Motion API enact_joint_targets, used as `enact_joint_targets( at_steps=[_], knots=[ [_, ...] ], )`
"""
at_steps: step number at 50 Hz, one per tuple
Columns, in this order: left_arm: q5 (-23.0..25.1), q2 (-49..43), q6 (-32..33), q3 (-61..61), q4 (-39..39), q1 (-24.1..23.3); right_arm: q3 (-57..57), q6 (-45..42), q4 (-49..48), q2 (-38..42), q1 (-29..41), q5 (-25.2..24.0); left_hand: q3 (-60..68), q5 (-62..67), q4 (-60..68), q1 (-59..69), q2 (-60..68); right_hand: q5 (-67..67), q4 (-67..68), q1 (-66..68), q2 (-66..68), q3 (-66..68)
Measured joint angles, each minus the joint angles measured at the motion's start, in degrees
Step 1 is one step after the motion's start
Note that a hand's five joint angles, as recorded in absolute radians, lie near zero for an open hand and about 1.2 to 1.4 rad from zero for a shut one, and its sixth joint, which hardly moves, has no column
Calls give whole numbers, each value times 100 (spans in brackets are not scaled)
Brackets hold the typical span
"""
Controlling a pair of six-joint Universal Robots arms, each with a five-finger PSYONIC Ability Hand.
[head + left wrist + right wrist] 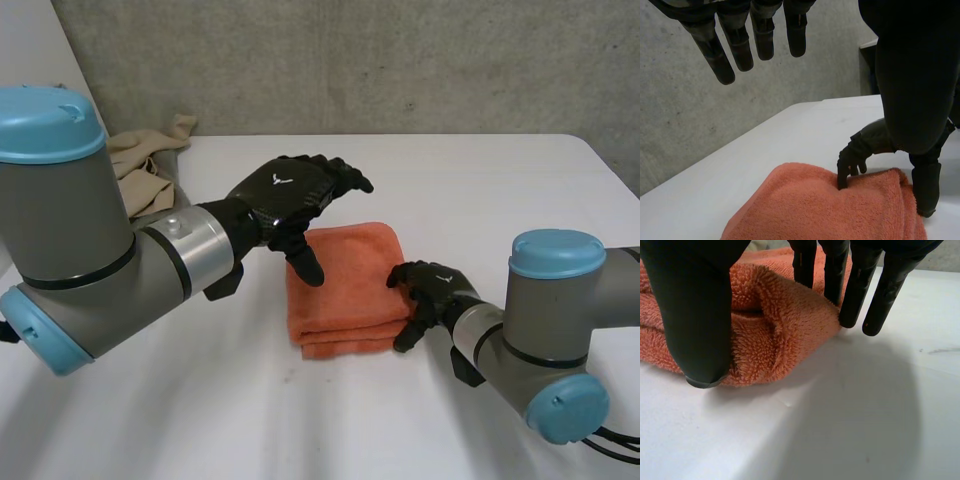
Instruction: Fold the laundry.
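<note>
Left hand (288, 192): in the air over the far-left part of the orange towel (350, 285). Opened wide, with straight fingers (715, 52) reaching forward and thumb (912, 80) pointing down. Thumb tip high above the towel's left part, not touching it. Nothing in its grasp. From the left wrist camera, open air between those fingers and the cloth below.

Right hand (428, 290): down at the towel's right edge, by the near-right corner. Loosely opened, with nearly straight fingers (856, 290), some tips set on the terry top right at the corner, others just past it over the table. Thumb (695, 320) planted against the stacked near edge, tip at table level. Corner thus between thumb and fingers, yet flat on the table, unlifted. Any squeeze on the cloth hard to tell.

Orange towel: folded into a thick rectangle of several layers, layered edges toward the robot. Flat on the white table (480, 190), about mid-table, between the two arms.

Beige cloth (140, 165): bunched at the table's far-left corner, behind the left arm (100, 250), well apart from the towel. Grey concrete wall (400, 60) behind the table.
</note>
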Motion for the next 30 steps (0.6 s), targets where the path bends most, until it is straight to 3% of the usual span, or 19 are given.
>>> enact_joint_targets(
  at_steps=[9, 12, 15, 24, 30],
  knots=[
    [3, 71, -5, -23, 3, -7, -296, 31, -81, 169, 85, 16, 0, 0, 0, 0, 0, 1325, 1544, 1106, 1428, 1560],
    [7, 83, -5, -45, 9, -8, -444, 31, -98, 225, 84, 15, 0, 0, 0, 0, 0, 2902, 3327, 2271, 2957, 3218],
    [9, 89, -5, -62, 14, -8, -628, 25, -100, 293, 66, 15, 0, 0, 0, 0, 0, 3354, 4028, 2710, 3473, 3735],
    [9, 87, -6, -79, 20, -12, -1495, 4, -52, 585, -118, 20, 0, 0, 0, 0, 0, 3482, 4069, 2742, 3524, 3802],
    [4, 81, -12, -80, 26, -10, -2556, -34, 29, 961, -757, 41, 0, 0, 0, 0, 0, 3598, 4070, 2742, 3638, 3838]
  ],
)
